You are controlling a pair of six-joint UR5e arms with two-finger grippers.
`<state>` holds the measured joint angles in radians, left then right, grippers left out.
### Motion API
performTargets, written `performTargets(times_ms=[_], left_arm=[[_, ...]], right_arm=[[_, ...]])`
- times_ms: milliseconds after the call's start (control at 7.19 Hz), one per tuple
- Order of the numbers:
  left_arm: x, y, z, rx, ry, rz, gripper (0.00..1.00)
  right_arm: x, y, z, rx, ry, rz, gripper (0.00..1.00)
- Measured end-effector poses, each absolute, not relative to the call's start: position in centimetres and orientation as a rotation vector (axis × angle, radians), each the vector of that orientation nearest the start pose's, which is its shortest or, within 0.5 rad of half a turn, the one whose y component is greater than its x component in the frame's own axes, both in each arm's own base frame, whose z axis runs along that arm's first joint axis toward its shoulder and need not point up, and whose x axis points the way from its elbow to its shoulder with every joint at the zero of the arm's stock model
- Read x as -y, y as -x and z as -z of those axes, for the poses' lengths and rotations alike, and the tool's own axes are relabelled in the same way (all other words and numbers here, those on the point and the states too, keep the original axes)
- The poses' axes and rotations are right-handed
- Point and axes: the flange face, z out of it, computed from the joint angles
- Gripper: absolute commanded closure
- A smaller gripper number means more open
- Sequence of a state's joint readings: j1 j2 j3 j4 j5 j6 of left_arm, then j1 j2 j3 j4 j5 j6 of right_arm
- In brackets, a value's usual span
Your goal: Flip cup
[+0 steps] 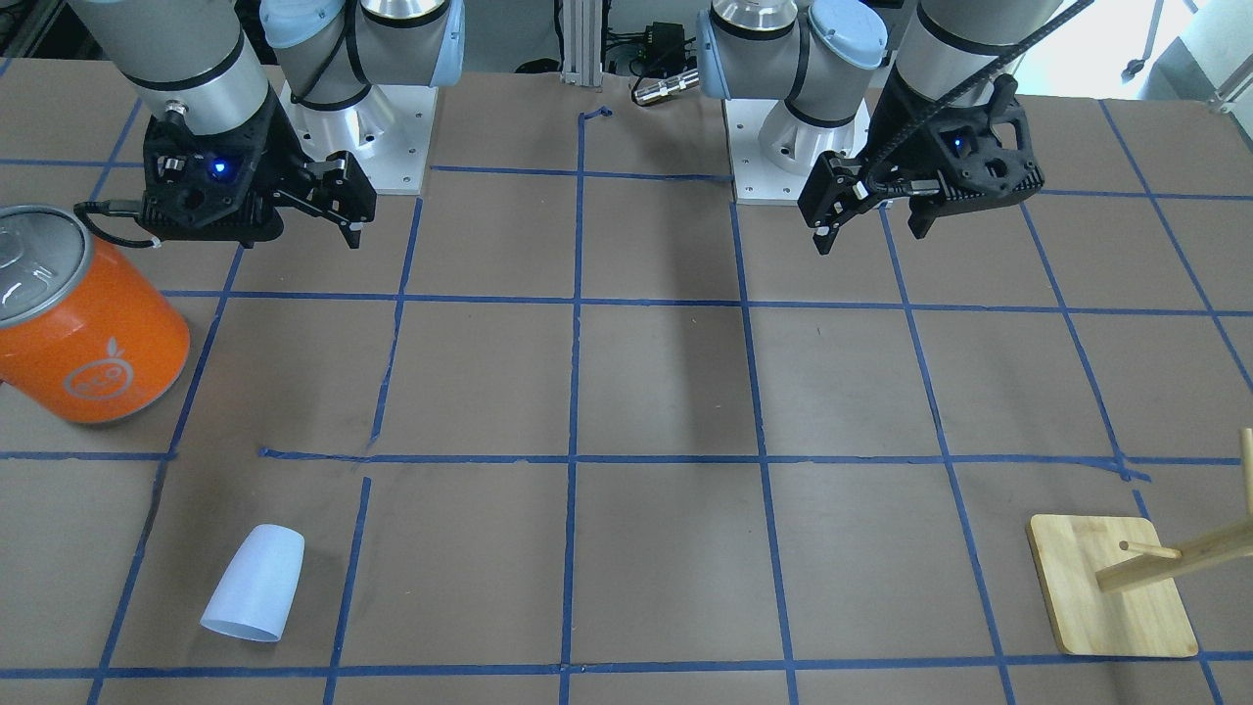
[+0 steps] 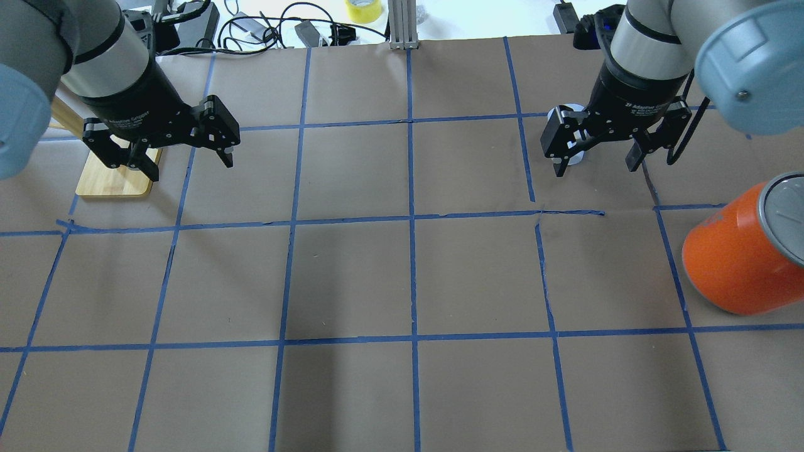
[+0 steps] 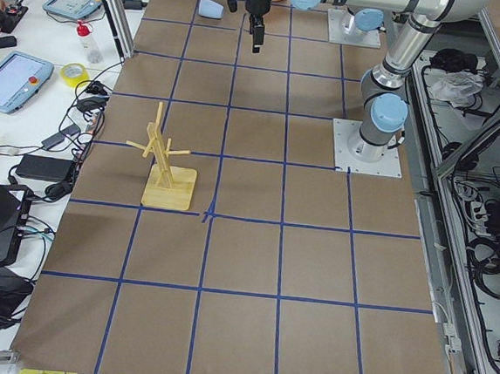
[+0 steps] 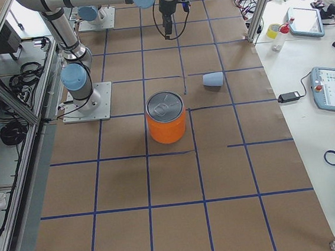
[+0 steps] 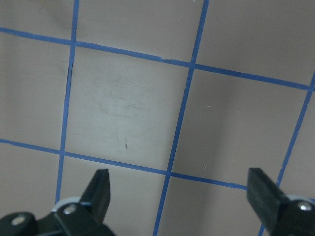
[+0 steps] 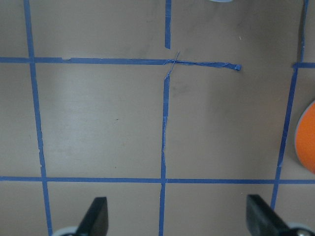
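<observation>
Pale blue-white cup (image 1: pixel 253 585) lies on its side at the lower left of the front-facing view. Its wide rim points toward the bottom edge and its narrow base points up-frame, on the brown, blue-taped table (image 1: pixel 666 392). Above it, at the left edge, stands a large orange can (image 1: pixel 93 338). A wooden peg stand (image 1: pixel 1111 587) sits at the lower right.

In the overhead view, the right gripper (image 2: pixel 593 160) hangs at the upper right, jaws spread wide and empty. The left gripper (image 2: pixel 187 163), at the upper left, is equally wide and empty. Neither touches the cup.

Likely risks: the smooth, tapered cup may roll or slip out under an off-centre pinch. The right arm might also clip the can while reaching down-frame.
</observation>
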<state>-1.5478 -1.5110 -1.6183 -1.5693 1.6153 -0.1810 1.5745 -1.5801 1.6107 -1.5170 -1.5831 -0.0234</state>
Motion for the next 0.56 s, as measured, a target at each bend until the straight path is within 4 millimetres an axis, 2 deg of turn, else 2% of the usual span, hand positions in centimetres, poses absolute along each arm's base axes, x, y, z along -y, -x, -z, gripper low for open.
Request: performTargets(times_ms=[557], left_arm=[[47.07,11.81,-49.34,-3.082,0.316,0.027,0.00]], right_arm=[[47.98,-13.35,-46.77,-3.146,0.065,-0.126,0.00]])
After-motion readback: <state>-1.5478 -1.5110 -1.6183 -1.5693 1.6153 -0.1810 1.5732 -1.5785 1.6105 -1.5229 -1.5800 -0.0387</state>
